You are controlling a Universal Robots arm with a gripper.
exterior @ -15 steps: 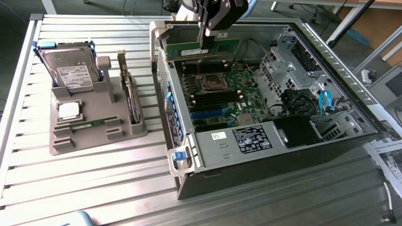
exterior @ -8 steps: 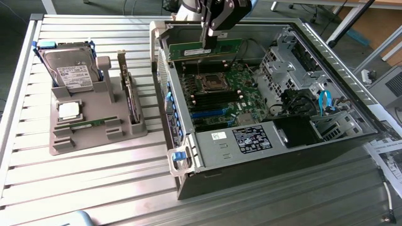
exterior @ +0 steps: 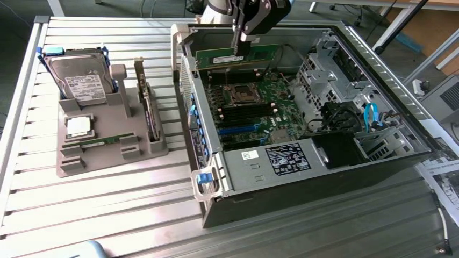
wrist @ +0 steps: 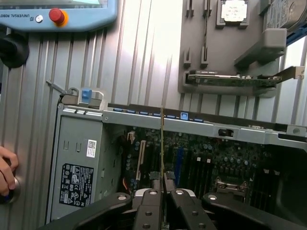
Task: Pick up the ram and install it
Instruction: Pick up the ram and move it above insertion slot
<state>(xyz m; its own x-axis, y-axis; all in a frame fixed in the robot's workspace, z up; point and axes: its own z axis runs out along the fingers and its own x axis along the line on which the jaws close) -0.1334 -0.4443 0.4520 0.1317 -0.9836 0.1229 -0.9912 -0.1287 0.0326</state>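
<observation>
The ram (exterior: 231, 57) is a long green stick, held level above the far end of the open computer case (exterior: 287, 177). My gripper (exterior: 240, 49) is shut on its upper edge near the middle. The stick hangs over the motherboard (exterior: 252, 105), apart from the black and blue memory slots (exterior: 244, 119) on the near side of the processor socket. In the wrist view the ram (wrist: 162, 139) appears edge-on as a thin line running out from my gripper (wrist: 163, 188) over the board (wrist: 216, 153).
A grey holder (exterior: 107, 156) on the exterior view's left carries a hard drive (exterior: 80, 78), a square silver chip (exterior: 79, 126), an upright expansion card (exterior: 147, 102) and a short green stick (exterior: 107, 141). A teach pendant (wrist: 57, 14) and a person's hand (wrist: 5, 172) lie beside the case.
</observation>
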